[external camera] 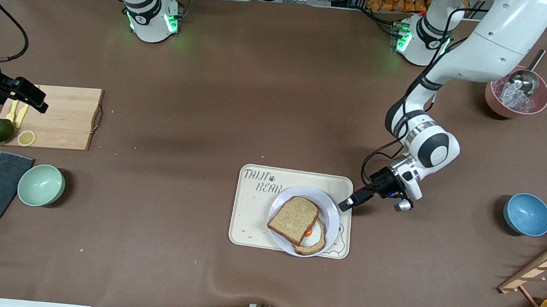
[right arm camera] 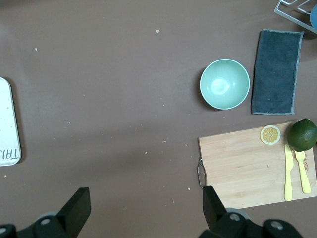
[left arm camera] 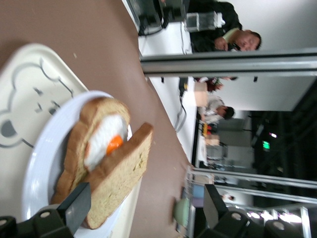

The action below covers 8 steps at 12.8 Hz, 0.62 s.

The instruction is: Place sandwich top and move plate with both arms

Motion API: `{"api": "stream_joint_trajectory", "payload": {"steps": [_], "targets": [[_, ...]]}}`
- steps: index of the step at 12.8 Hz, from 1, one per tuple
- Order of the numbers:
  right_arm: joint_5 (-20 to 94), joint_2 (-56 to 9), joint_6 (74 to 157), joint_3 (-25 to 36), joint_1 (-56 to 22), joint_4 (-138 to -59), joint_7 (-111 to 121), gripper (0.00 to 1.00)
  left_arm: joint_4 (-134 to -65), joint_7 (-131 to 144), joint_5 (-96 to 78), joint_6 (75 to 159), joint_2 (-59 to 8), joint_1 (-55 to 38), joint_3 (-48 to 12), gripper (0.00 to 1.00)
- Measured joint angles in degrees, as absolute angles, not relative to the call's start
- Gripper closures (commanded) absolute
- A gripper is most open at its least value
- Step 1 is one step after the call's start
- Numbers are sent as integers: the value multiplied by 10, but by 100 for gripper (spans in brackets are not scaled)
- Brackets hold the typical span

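While the sandwich top (external camera: 293, 218), a grainy brown wholewheat slice with darker crust, lies tilted over the egg-topped slice (external camera: 312, 239), both sit on the plate (external camera: 329, 206), round, pale lavender-white, raised rim. Plate rests on the cream rectangular tray (external camera: 253, 206) with rounded corners and bear print, toward the tray's end nearer the left arm; its rim runs close to the tray edge there. In the left wrist view the top (left arm camera: 121, 181) leans against the egg slice (left arm camera: 94, 144), orange yolk showing between them. Left gripper (external camera: 347, 204) hangs low just beside the plate rim, at the tray's edge, fingers spread wide with nothing between them; one fingertip (left arm camera: 77, 206) sits close to the bread crust, contact unclear. Bare brown table surrounds the tray on all sides. Right gripper (external camera: 28, 97) is over the wooden cutting board (external camera: 69, 116) at the right arm's end of the table, fingers apart and empty, arm waiting. Board carries a lemon slice (right arm camera: 270, 134) and yellow plastic cutlery (right arm camera: 295, 171); a lime (right arm camera: 302, 134) touches its corner. Mint bowl (right arm camera: 225, 84) and dark cloth (right arm camera: 277, 72) lie near, closer to the front camera. Right arm is mostly cut off by the frame edge.
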<state>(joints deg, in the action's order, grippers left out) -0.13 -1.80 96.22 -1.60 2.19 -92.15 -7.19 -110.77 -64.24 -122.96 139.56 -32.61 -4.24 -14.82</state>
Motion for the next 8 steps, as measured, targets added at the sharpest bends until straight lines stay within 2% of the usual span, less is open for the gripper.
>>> {"api": "stream_joint_trajectory", "payload": {"steps": [3,8], "targets": [[-1,-18,962,-16,22,-922,-72,0,-1115,-644,-1219,1444,-315,-42,-148,0],[-1,-18,962,-16,22,-922,-72,0,-1114,-643,-1087,1568,-303,-39,-145,0]]}}
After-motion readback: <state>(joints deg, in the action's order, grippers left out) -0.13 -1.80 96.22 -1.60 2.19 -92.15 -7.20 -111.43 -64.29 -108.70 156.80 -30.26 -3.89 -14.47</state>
